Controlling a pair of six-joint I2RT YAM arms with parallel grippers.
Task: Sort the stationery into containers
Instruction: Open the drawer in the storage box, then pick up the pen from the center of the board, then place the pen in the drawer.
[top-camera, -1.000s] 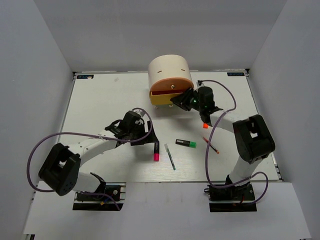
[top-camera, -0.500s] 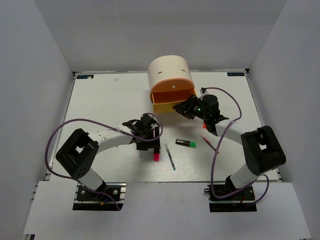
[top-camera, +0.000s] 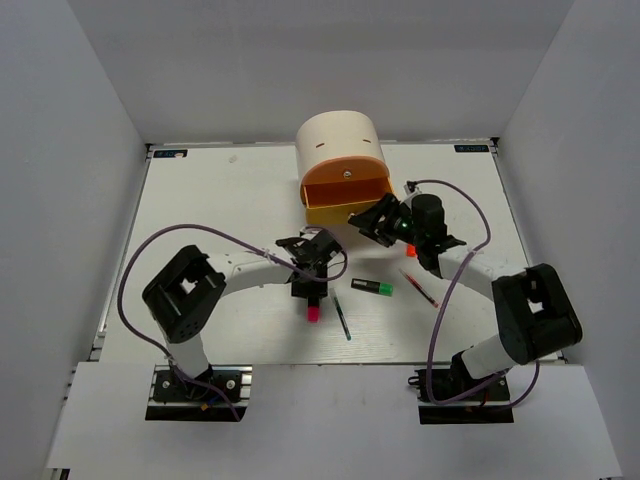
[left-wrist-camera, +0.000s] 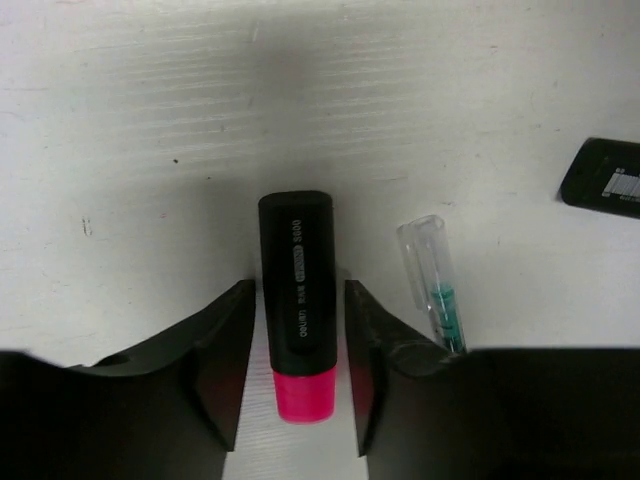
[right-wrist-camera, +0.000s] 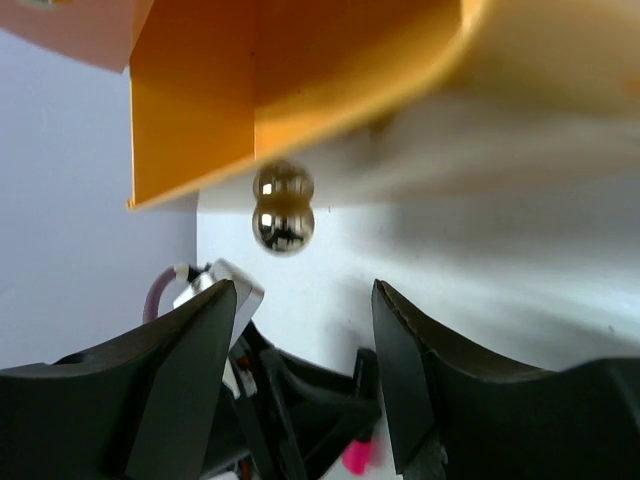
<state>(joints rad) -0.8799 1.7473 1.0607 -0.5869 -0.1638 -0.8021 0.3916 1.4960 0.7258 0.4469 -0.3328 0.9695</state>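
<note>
1. We see pale grey wall panels (top-camera: 80, 120) closing in the scene on the left, back and right.
2. The white tabletop (top-camera: 200, 220) fills the floor between them; close up it shows faint scuffs and specks.
3. The cream cabinet (top-camera: 338, 140) stands at the far middle, its orange drawer (top-camera: 345, 192) pulled out toward the arms.
4. The right pincer (right-wrist-camera: 305, 300) faces the drawer front with its jaws apart, the shiny knob (right-wrist-camera: 283, 210) ahead of them and untouched.
5. The left pincer (left-wrist-camera: 300, 295) is spread, straddling the pink-ended marker (left-wrist-camera: 297, 260), which lies flat mid-tabletop.
6. Just right of it lie the thin dark pen (top-camera: 341, 314) and the green-ended marker (top-camera: 372, 287), with the red pen (top-camera: 420, 288) farther right.
</note>
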